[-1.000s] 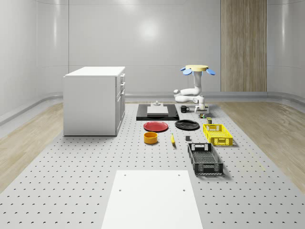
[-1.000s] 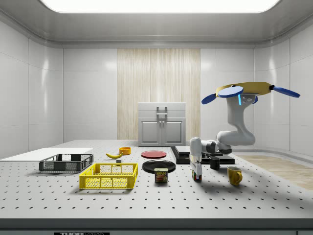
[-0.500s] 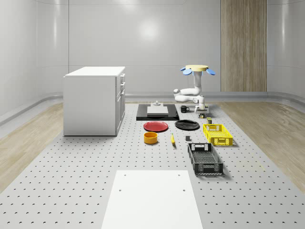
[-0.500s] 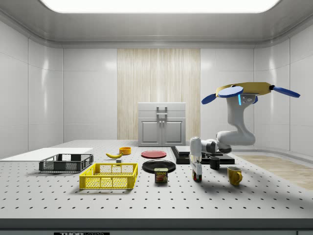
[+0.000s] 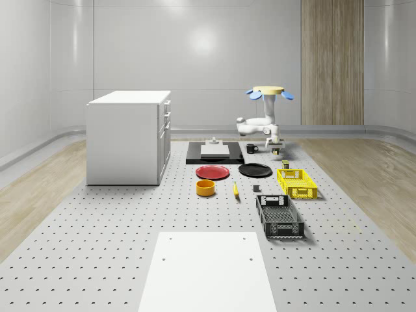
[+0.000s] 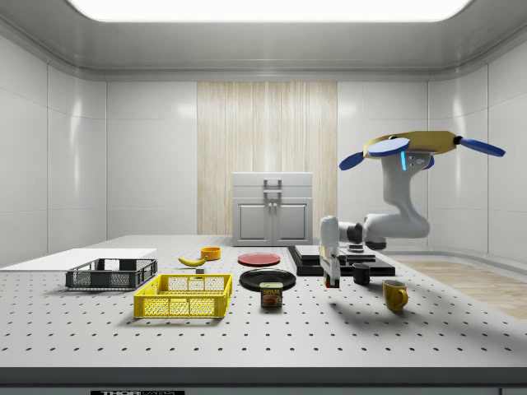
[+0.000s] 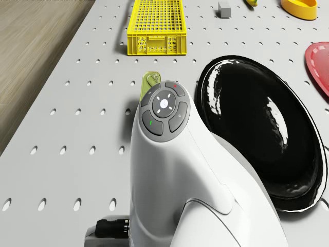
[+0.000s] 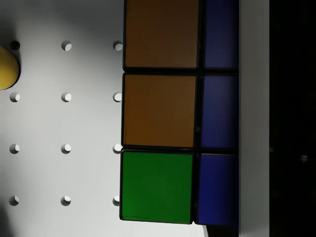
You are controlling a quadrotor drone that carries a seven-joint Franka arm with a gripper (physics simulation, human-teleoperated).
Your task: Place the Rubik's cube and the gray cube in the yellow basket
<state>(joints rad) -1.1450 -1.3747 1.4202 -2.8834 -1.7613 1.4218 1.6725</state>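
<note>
The Rubik's cube [image 8: 158,108] shows orange, green and blue tiles close up in the wrist view. My gripper [image 6: 330,278] is shut on it and holds it a little above the table, past the black plate [image 5: 255,170]. The yellow basket [image 5: 297,182] stands nearer the camera in the whole-scene view, also in the side view [image 6: 184,296] but farther from it in the drone view [image 7: 156,25]. The small gray cube [image 5: 257,189] lies on the table beside the basket, in the drone view [image 7: 224,7] to the right of it. The drone [image 6: 420,148] hovers above the table's far end.
A Spam can [image 6: 271,294] stands between the gripper and the basket. A yellow mug [image 6: 394,295] and a black mug [image 6: 361,273] stand near the arm. A black basket [image 5: 279,216], red plate [image 5: 212,171], orange bowl [image 5: 205,188], banana [image 5: 235,190] and white cabinet [image 5: 129,136] are also here.
The gripper has risen with the Rubik's cube, lifting it off the table. The arm has folded upward and the drone has tilted slightly.
</note>
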